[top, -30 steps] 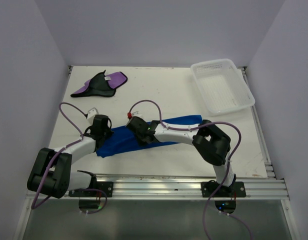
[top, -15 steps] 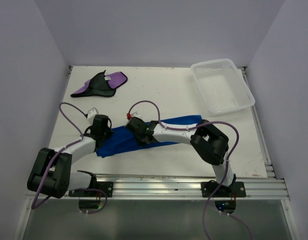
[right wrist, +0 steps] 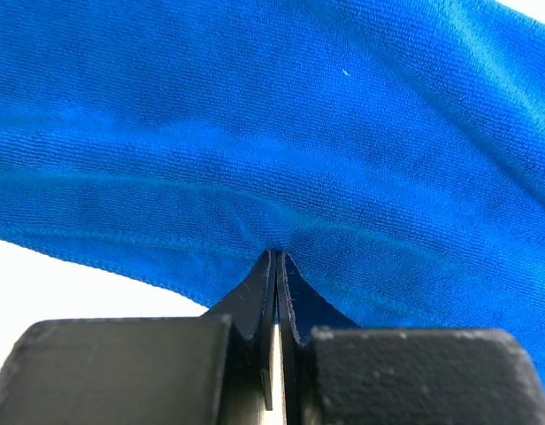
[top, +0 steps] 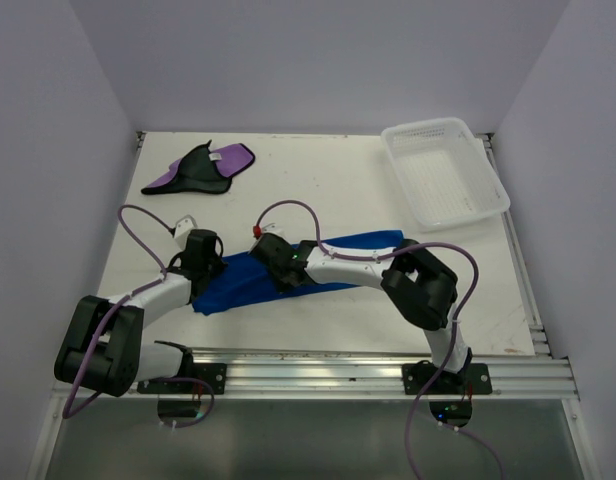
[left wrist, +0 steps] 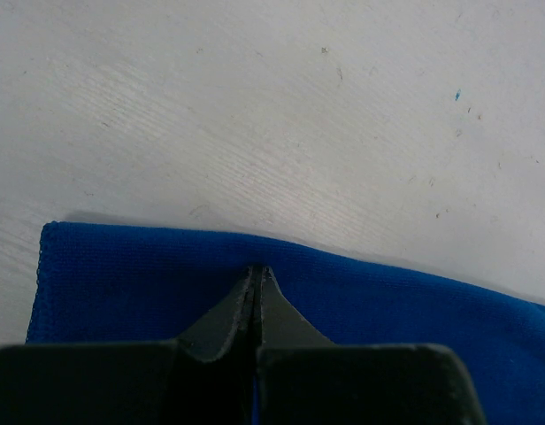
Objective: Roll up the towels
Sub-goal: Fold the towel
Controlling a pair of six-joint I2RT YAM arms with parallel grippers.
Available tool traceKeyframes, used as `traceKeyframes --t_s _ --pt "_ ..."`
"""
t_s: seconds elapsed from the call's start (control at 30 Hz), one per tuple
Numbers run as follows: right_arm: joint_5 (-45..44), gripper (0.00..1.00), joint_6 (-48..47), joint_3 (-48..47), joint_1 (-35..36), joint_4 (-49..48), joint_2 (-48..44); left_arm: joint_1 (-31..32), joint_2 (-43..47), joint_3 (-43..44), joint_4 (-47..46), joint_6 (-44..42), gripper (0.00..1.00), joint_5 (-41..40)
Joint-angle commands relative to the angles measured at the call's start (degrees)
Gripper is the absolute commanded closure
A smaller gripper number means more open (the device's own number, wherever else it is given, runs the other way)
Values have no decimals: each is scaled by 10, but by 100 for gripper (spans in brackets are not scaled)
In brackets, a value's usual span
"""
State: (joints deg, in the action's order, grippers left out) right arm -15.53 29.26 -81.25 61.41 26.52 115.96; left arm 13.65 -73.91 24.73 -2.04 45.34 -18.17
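Observation:
A bright blue towel (top: 360, 243) lies in a long band across the near middle of the table. My left gripper (top: 208, 270) sits at its left end, jaws shut on the blue towel (left wrist: 122, 274) near its far edge, with a sliver of cloth between the fingers. Further right, my right gripper (top: 280, 268) is shut on the blue towel (right wrist: 299, 115), which puckers at the fingertips (right wrist: 290, 274). The purple towel (top: 200, 168), black side partly up and its white tag showing, lies crumpled at the far left, away from both grippers.
A white mesh basket (top: 443, 170) stands at the far right corner. Purple cables loop above both arms. A metal rail runs along the table's near edge (top: 338, 355). White walls close in the left, right and back.
The right gripper's jaws have closed on the blue towel, and its wrist shifted slightly. The left arm and both towels have stayed where they were.

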Motion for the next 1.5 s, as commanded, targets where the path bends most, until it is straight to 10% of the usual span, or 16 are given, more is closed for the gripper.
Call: traceKeyframes --t_s 0.0,1.47 --pt "-9 100 -11 -28 4 14 -38 2 2 -4 0 -9 100 -8" --pt "18 100 -7 -8 35 42 -53 2 6 -4 5 -6 100 -7"
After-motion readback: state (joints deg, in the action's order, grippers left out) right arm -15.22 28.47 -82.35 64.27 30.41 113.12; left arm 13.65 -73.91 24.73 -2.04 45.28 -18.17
